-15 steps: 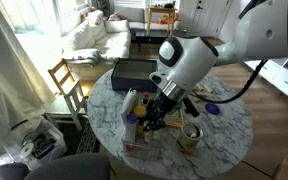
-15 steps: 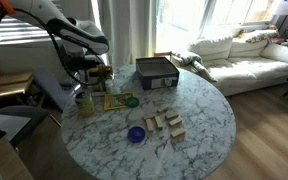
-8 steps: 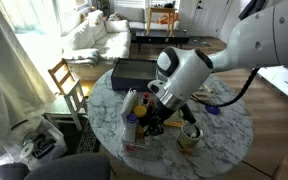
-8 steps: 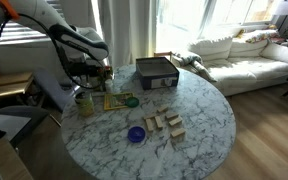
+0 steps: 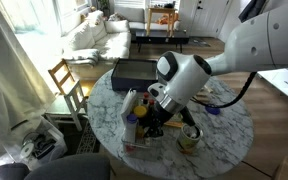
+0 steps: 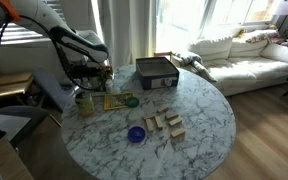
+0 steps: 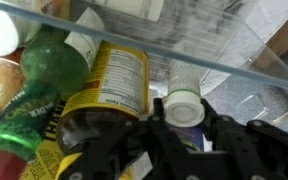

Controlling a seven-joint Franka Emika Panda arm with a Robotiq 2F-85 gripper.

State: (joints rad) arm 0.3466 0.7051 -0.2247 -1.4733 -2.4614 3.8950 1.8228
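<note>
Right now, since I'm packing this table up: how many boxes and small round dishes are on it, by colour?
Dark box: 1
Blue round dish: 1
Green round dish: 1
Total: 3

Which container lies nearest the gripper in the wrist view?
The white-capped bottle, right at the gripper; the yellow-labelled jar and the green bottle sit further to the left.
</note>
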